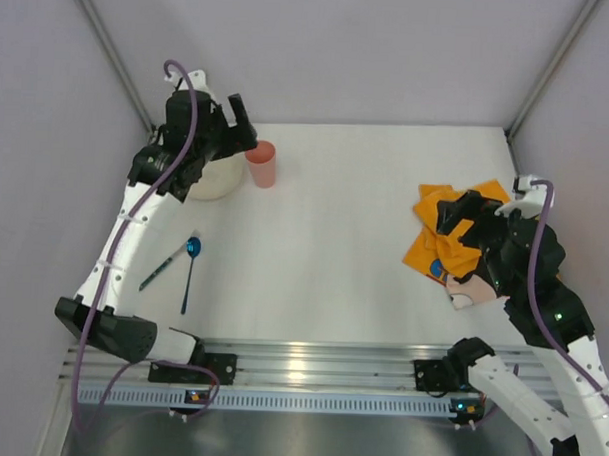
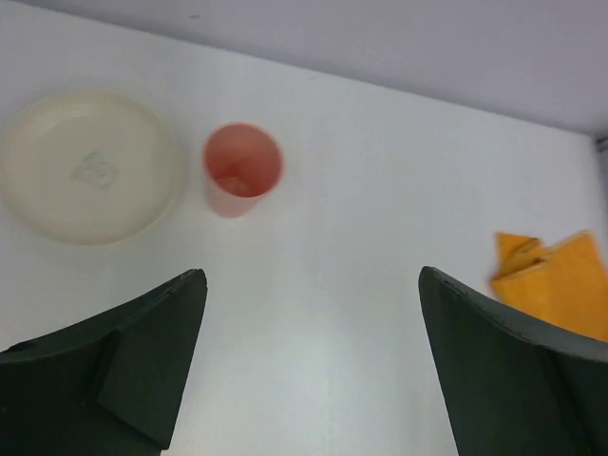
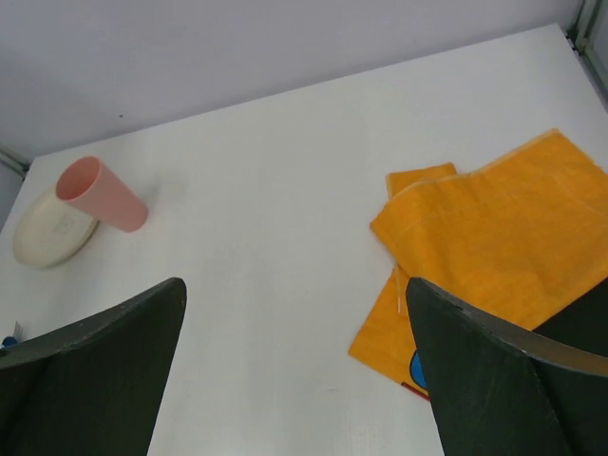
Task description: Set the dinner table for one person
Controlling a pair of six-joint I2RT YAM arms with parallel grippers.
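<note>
The white dinner table [image 1: 334, 229] carries a cream plate [image 1: 212, 180] and an upright pink cup [image 1: 263, 165] at the far left. A blue-bowled spoon [image 1: 190, 269] and a second dark utensil [image 1: 163, 266] lie nearer on the left. A crumpled orange cartoon mat [image 1: 434, 243] lies at the right. My left gripper [image 1: 226, 113] is open and empty, raised over the plate and cup; its wrist view shows the plate [image 2: 93, 166] and the cup [image 2: 242, 169] ahead. My right gripper [image 1: 465, 209] is open and empty above the mat [image 3: 484, 237].
A ridged silver rail [image 1: 309, 373] runs along the table's near edge, with both arm bases on it. Grey walls close in the left, back and right. The right wrist view also shows the cup [image 3: 100, 195] and the plate [image 3: 52, 231] far off.
</note>
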